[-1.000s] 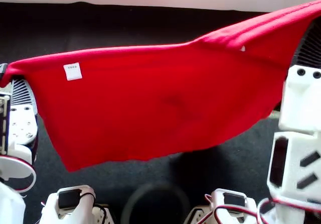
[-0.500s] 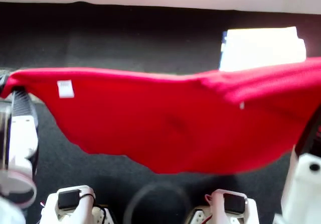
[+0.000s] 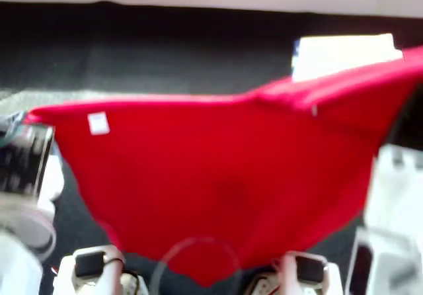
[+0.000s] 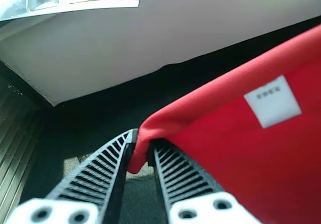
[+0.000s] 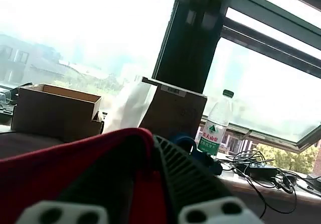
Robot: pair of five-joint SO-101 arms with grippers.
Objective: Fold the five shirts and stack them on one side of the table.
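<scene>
Left gripper (image 4: 141, 138) has a corner of the red shirt (image 4: 241, 158) pinched btwn its two black ribbed fingers (image 4: 103, 166), clamped tight w/ the cloth bunched right at the tips. Small white tag (image 4: 273, 101) on the fabric nearby. Black table (image 4: 100, 113) underneath, pale wall (image 4: 175, 28) behind it.

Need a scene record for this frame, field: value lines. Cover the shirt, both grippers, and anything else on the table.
shirt: red shirt, lifted off the table and spread between the two arms, lower edge hanging free
left: left gripper shut on one corner of the shirt
right: right gripper shut on the opposite corner, held higher
tag: white tag on the shirt, near the left corner
surface: dark table
other: white item at the table's far right; cannot tell what it is
fold: not yet done
</scene>
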